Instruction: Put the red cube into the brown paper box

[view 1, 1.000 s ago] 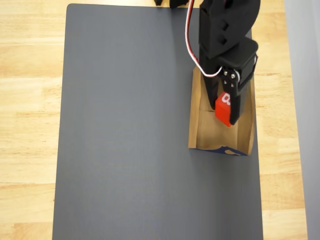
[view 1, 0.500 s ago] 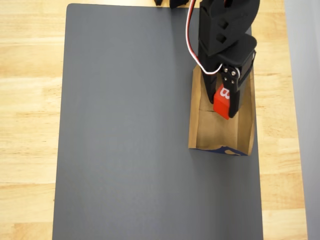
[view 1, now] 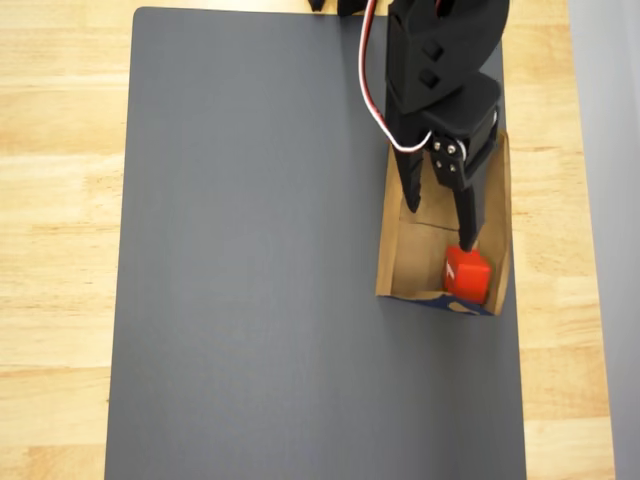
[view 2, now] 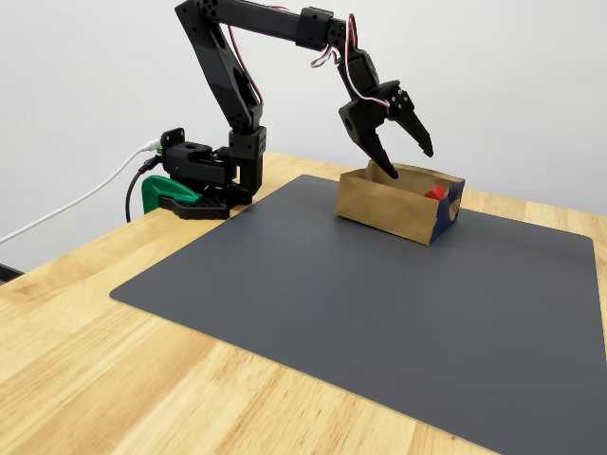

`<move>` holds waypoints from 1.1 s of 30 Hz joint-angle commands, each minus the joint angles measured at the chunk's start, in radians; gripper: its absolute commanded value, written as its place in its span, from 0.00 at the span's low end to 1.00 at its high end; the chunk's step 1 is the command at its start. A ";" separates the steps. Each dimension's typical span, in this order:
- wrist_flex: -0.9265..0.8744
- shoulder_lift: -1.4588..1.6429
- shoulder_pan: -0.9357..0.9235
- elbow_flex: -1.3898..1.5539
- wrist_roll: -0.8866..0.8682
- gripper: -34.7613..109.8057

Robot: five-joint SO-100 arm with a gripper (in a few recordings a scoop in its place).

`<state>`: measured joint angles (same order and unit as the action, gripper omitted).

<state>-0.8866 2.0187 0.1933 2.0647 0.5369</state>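
The red cube is lying inside the brown paper box, at its blue-printed end. The gripper is hovering above the box with its jaws spread apart, holding nothing, the cube below one fingertip.

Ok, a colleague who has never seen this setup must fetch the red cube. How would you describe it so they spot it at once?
Start at the dark grey mat on the wooden table. Near the mat's right edge in the overhead view stands the brown paper box, below the open black gripper. The red cube lies inside, at the box's blue-printed end: the only bright red thing there, and far smaller than the box.
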 commanded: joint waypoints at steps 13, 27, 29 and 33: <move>0.272 0.420 -0.298 0.196 -0.071 0.24; 0.354 0.971 -0.428 0.588 -0.140 0.24; 0.318 1.014 -0.422 0.601 -0.155 0.24; 0.198 1.080 -0.397 0.607 -0.187 0.24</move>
<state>-0.6090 3.0480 -0.2148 2.6737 0.3666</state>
